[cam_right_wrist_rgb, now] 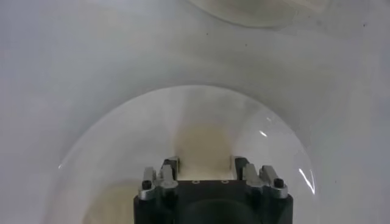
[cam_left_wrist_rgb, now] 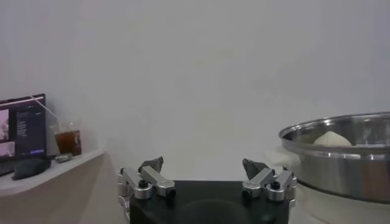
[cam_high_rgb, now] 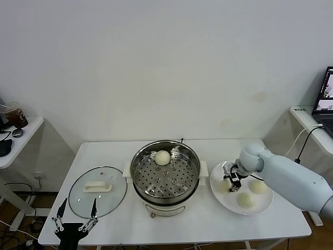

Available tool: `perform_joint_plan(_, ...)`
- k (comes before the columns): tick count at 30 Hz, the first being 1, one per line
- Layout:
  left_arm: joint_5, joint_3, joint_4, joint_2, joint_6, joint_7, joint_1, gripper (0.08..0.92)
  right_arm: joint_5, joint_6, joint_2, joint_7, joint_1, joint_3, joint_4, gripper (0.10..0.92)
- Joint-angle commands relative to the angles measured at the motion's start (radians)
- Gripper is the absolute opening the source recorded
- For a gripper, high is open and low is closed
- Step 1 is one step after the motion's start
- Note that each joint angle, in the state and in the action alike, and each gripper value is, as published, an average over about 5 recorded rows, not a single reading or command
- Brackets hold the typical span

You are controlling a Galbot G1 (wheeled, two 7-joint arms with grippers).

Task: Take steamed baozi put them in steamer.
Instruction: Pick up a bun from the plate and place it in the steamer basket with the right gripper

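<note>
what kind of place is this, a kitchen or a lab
Probably a lab or office test room, not a kitchen: a plain white table against a bare wall, a laptop on a side desk, and the steamer with its glass lid and plate laid out as props.

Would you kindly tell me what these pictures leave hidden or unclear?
- Head view: the right gripper covers most of the baozi beneath it on the plate; contact cannot be told.
- Right wrist view: part of the plate is hidden by the gripper's own body.
- Left wrist view: the steamer is cut off by the edge; its wall hides most of the bun inside.
</note>
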Motion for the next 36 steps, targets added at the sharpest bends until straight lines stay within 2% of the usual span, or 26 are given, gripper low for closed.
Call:
perform_joint_plan(1, -0.001, 0.003, -0.001, 0.0, 0.001, 0.001, -0.001, 0.823, 0.063, -0.006, -0.045, -0.024, 0.066, -0.019, 0.042, 0.536)
perform_joint_plan(10, -0.005, 0.019, -0.001, 0.015, 0.001, 0.002, -0.014, 0.823, 0.358, -0.064, -0.158, -0.07, 0.508, -0.173, 0.151, 0.544)
perform_joint_plan(14, -0.011, 0.027, 0.001, 0.021, 0.006, 0.003, -0.033, 0.823, 0.52, -0.14, -0.094, -0.029, 0.755, -0.345, 0.198, 0.55)
perform_joint_plan(18, -0.011, 0.037, 0.009, 0.023, 0.011, 0.004, -0.047, 0.823, 0.615, -0.221, 0.016, 0.022, 0.872, -0.445, 0.247, 0.555)
perform_joint_plan(27, -0.016, 0.027, 0.046, 0.025, 0.01, 0.003, -0.071, 0.823, 0.824, -0.489, 0.322, 0.264, 0.8, -0.478, 0.262, 0.56)
perform_joint_plan(31, -0.017, 0.02, 0.061, 0.022, 0.011, 0.004, -0.083, 0.823, 0.812, -0.504, 0.443, 0.313, 0.718, -0.478, 0.195, 0.565)
perform_joint_plan(36, -0.021, 0.008, 0.075, 0.021, 0.008, 0.003, -0.091, 0.823, 0.783, -0.503, 0.517, 0.312, 0.645, -0.492, 0.134, 0.566)
